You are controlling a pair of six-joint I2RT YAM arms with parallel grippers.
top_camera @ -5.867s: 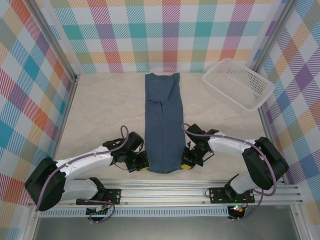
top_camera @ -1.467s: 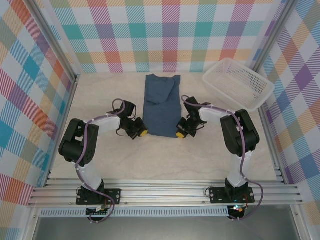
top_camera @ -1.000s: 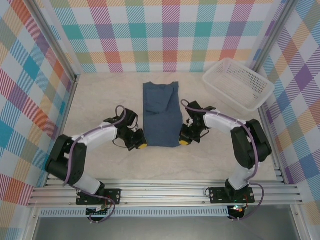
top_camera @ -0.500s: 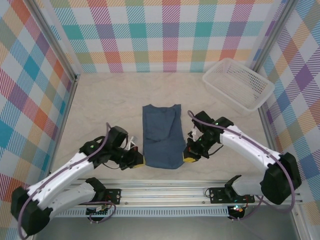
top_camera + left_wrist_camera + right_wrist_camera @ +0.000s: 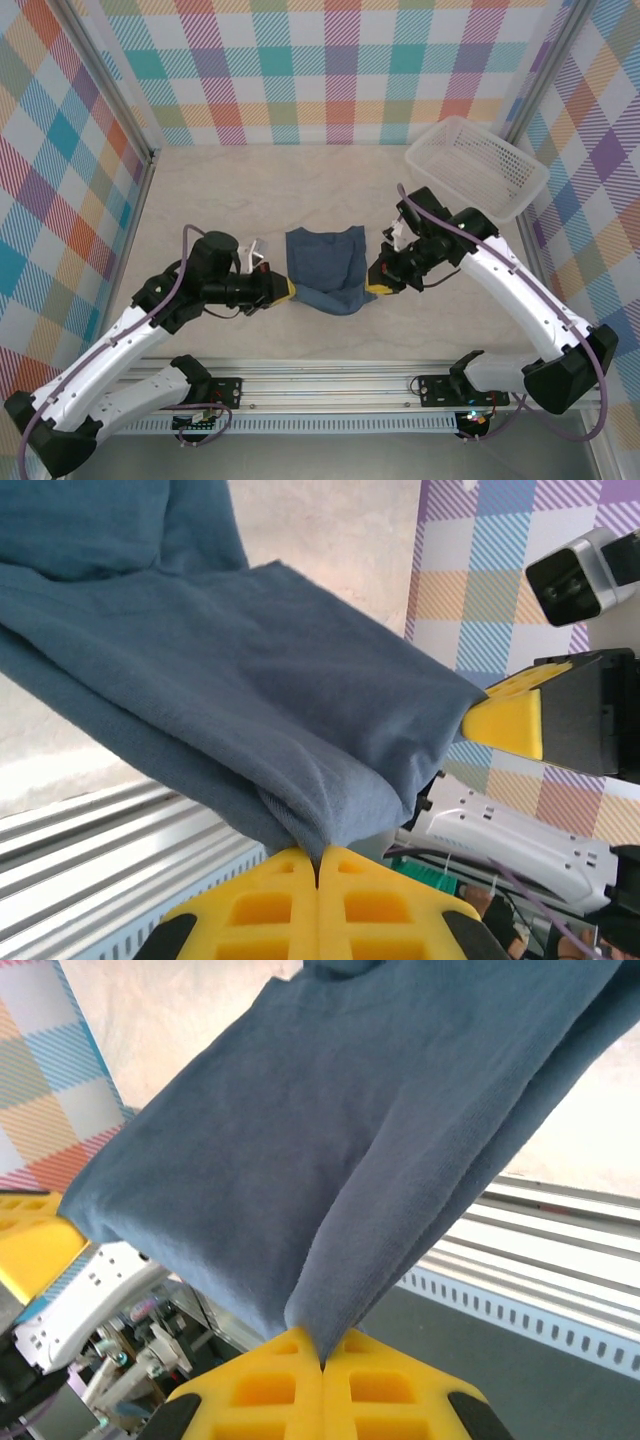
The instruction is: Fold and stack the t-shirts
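Finds the folded navy t-shirt (image 5: 325, 262) in the middle of the worktop (image 5: 200, 200), near edge raised and stretched left to right between the arms, neither nearer. Pinched at its left corner by the left fingers (image 5: 283, 291), at its right by the right fingers (image 5: 378, 288), both clamped tight on cloth

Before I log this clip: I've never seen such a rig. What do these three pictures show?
Two robot arms are bolted at the near edge of a table. The wide picture looks down from above and behind them; the other two come from a camera on each wrist, past its yellow fingers. A folded navy t-shirt is held up by its near edge: the left gripper and the right gripper are each shut on a corner. Its far part seems to rest on the table. A white basket sits far right.
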